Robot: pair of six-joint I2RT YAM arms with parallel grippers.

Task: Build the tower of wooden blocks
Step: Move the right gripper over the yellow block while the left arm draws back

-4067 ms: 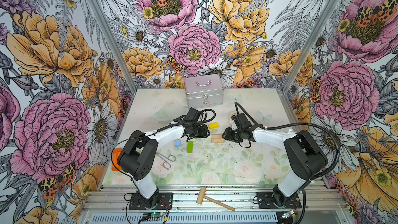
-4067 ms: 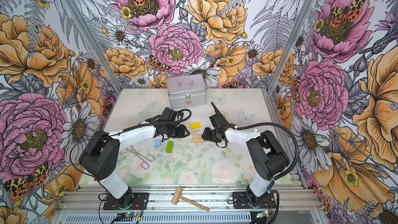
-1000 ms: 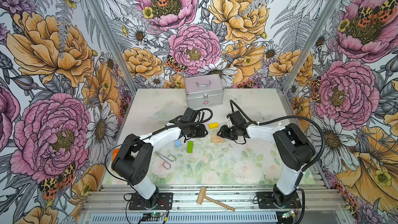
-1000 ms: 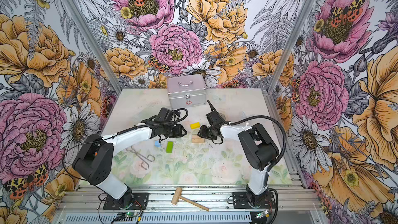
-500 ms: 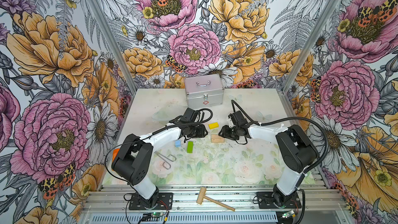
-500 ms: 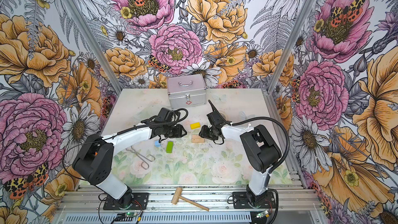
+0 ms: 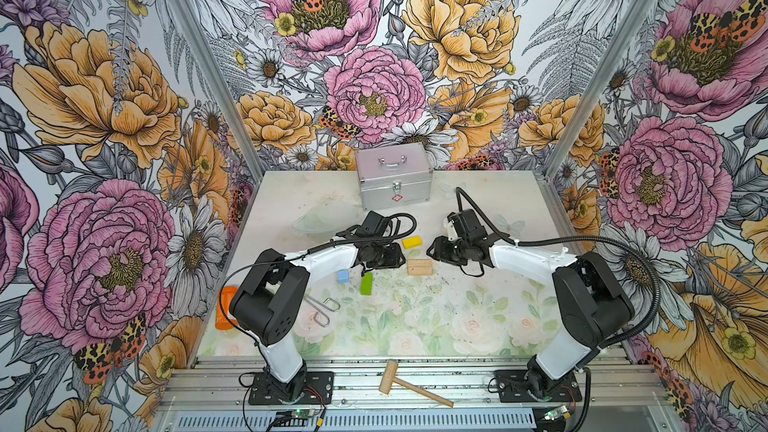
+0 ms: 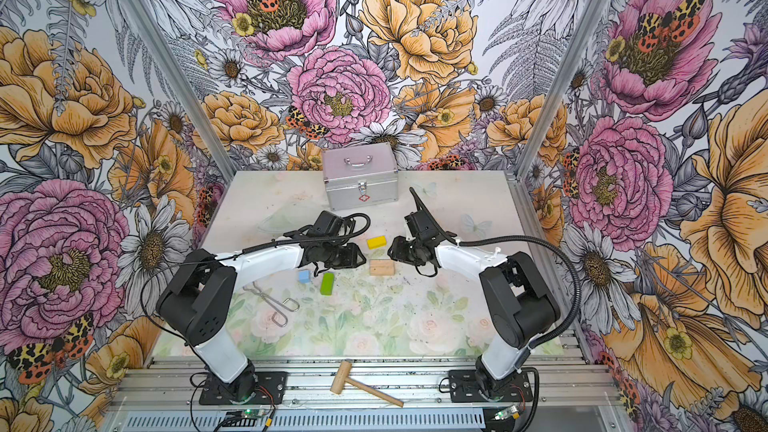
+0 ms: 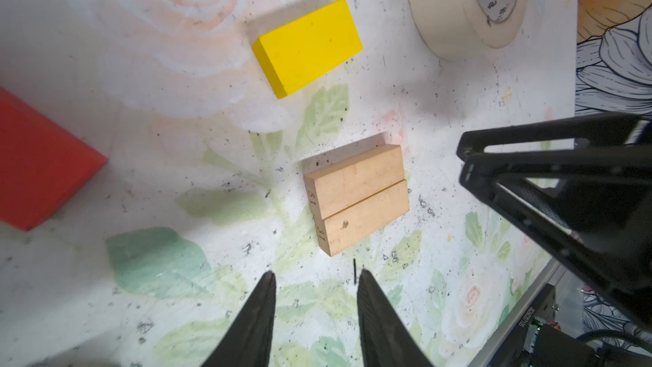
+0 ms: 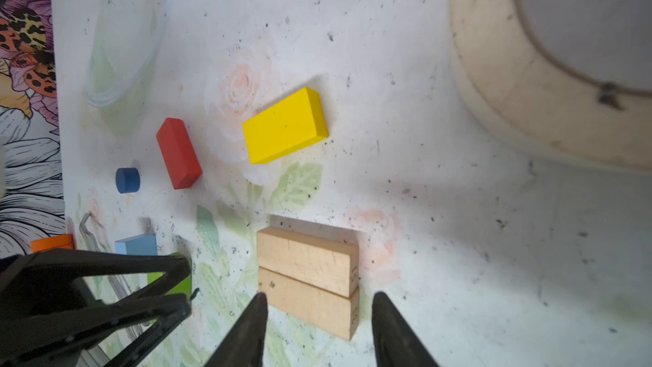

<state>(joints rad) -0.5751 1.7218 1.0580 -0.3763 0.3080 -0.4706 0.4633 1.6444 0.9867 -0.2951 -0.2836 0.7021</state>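
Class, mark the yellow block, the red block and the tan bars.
yellow block (image 10: 285,126), right wrist view, top face.
red block (image 10: 179,152), right wrist view, top face.
tan bars (image 9: 356,201), left wrist view, seam between them.

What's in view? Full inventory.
tan bars: 2, tan, mid-table, touching
yellow bar: 1, yellow, behind tan bars
red bar: 1, red, beside yellow bar
cylinder: 1, dark blue, beside red bar
green bar: 1, green, left of tan bars
cube: 1, light blue, beside green bar
tape roll: 1, cream, near yellow bar
silver case: 1, silver, back
mallet: 1, wood, front rail
tongs: 1, metal, front left
orange object: 1, orange, left edge
left gripper: 1, black, open
right gripper: 1, black, open
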